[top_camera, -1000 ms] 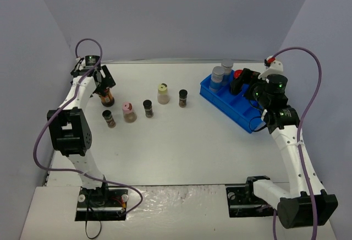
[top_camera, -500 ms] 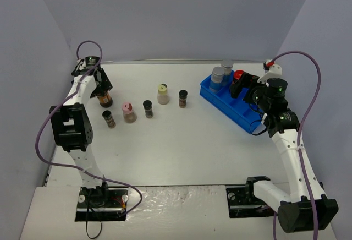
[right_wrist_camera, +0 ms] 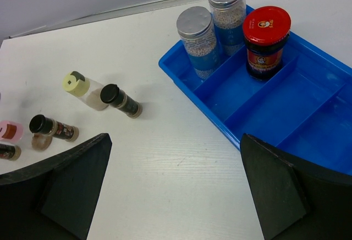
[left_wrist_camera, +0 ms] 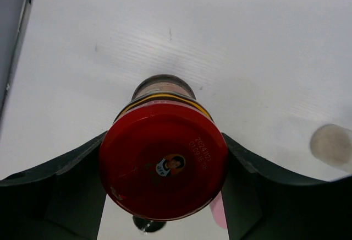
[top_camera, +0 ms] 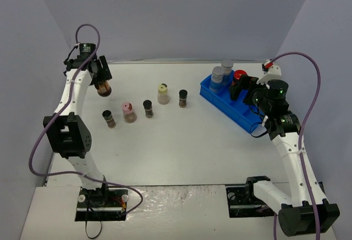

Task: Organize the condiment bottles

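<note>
Seen from above, the left gripper (top_camera: pixel 102 83) clamps a red-lidded jar (top_camera: pixel 104 91) at the far left corner of the counter (top_camera: pixel 181 146). The jar appears clear of the surface and well apart from the blue tray (top_camera: pixel 235 107), its likely destination; five smaller jars (top_camera: pixel 148 108) stand in a loose row between. The left wrist view shows fingers (left_wrist_camera: pixel 71 179) pressed to both sides of the lid, a hold suited to carrying it. From the right wrist, the right gripper (right_wrist_camera: pixel 176 138) hangs wide and empty near the tray, where two grey-capped jars (right_wrist_camera: pixel 199 36) occupy one end and a second red-lidded jar (right_wrist_camera: pixel 266 37) stands in the compartment beside them.
</note>
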Robot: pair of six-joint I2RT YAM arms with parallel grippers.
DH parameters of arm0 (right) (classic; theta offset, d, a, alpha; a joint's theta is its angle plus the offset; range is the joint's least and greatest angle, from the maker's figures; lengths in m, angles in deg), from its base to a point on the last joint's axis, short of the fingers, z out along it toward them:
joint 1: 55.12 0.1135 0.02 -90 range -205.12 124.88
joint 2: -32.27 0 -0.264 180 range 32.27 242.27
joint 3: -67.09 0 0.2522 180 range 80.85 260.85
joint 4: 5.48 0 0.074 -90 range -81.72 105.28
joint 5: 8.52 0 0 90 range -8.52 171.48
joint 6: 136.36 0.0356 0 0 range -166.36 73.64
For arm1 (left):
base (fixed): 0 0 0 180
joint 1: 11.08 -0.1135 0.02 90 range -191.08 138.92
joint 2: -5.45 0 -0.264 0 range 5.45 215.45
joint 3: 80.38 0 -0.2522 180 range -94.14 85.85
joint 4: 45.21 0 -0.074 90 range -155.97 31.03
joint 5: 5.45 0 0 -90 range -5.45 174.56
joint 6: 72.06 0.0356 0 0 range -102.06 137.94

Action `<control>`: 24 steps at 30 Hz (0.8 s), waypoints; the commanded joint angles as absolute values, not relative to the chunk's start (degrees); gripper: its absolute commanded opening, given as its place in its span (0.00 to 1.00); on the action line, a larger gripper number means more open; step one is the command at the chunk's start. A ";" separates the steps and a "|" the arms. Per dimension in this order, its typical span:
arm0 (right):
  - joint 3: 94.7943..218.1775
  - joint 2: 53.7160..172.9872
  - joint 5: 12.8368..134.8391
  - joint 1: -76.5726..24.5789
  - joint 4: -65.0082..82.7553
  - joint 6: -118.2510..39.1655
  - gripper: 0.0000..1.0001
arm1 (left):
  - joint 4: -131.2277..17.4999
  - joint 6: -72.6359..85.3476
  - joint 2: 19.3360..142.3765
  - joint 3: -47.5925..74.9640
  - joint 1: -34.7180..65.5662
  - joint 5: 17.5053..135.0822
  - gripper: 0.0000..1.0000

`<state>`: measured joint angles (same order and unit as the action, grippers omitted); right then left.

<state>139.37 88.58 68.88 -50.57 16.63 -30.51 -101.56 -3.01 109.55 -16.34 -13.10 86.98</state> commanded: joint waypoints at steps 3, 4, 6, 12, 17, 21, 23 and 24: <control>140.44 86.59 67.42 -50.11 15.13 -32.73 1.00 | -103.17 1.76 94.33 -24.99 0.29 84.82 0.00; 140.49 86.59 67.37 -50.07 15.22 -32.78 1.00 | -103.44 1.67 93.30 -24.40 2.10 84.82 0.00; 140.59 86.52 67.39 -49.80 15.44 -32.89 1.00 | -103.96 1.49 92.04 -23.27 6.69 84.95 0.00; 140.81 86.01 68.51 -48.77 16.13 -33.38 1.00 | -104.90 1.05 93.17 -20.61 21.89 86.45 0.00; 140.41 85.69 68.95 -48.35 16.65 -33.63 1.00 | -98.34 -0.83 95.37 -14.59 29.66 87.36 0.00; 139.64 85.30 69.71 -48.20 17.11 -34.16 1.00 | -91.28 -1.54 97.80 -9.05 34.04 87.57 0.00; 139.25 85.21 69.72 -48.05 17.41 -34.42 1.00 | -88.14 -1.70 99.36 -6.76 35.66 87.63 0.00; 139.09 85.18 69.70 -48.04 17.54 -34.53 1.00 | -86.77 -1.72 100.01 -5.74 36.25 87.67 0.00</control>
<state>139.37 86.33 68.69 -48.64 19.52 -33.16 -101.29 -0.66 101.05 -6.28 33.43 85.46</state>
